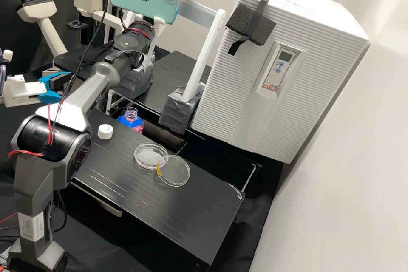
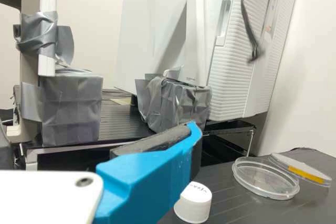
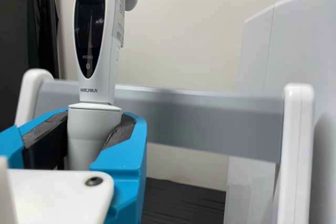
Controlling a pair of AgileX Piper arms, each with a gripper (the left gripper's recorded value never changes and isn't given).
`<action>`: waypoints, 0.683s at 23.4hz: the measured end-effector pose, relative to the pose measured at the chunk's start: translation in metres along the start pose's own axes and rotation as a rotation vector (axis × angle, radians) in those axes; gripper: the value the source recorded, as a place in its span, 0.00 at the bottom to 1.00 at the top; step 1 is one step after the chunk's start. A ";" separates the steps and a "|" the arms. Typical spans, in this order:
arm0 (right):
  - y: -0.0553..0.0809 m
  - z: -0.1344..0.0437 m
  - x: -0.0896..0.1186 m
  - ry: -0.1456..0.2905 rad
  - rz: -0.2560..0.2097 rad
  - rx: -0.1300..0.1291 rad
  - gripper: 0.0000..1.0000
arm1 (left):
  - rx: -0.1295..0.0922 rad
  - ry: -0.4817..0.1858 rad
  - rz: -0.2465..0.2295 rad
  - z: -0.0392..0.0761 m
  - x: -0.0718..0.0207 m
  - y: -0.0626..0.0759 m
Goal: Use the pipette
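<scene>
Standing upright, white pipette point(image 3: 97, 51) with dark display sits clamped between right fingers point(image 3: 125, 156); left fingers point(image 2: 152, 174) seemingly apart

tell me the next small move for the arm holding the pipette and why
Probably bring the right gripper, shut on the pipette, down toward the bottle: it stands uncapped with pink liquid, its cap on the bench, and the dish lies open.

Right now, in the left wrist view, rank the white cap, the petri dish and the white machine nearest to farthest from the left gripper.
1. The white cap, on the bench closest to the left gripper.
2. The petri dish, farther along the bench.
3. The white machine, standing behind it.
</scene>
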State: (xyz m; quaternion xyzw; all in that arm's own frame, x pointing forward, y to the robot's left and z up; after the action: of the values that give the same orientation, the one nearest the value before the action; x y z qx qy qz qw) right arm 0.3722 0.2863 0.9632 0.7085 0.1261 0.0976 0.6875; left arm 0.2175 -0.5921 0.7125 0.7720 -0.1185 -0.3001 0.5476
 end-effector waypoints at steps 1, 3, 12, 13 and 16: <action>-0.001 0.002 0.001 -0.007 0.000 0.000 0.00 | 0.000 0.000 0.000 0.000 0.0000 0.000; -0.001 0.003 0.001 -0.017 0.005 0.000 0.00 | 0.000 0.000 0.000 0.000 0.0000 0.000; -0.021 0.024 -0.015 -0.100 -0.054 0.017 0.00 | -0.003 -0.011 -0.007 0.004 0.0039 0.001; -0.021 0.024 -0.016 -0.102 -0.056 0.017 0.00 | -0.003 -0.013 -0.008 0.005 0.0038 0.000; -0.020 0.023 -0.022 -0.102 -0.056 0.017 0.00 | -0.003 -0.013 -0.008 0.005 0.0038 0.000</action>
State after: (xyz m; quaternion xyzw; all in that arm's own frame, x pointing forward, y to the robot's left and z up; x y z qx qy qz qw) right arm 0.3572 0.2581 0.9431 0.7147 0.1117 0.0409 0.6893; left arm 0.2177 -0.5980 0.7105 0.7697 -0.1186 -0.3075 0.5467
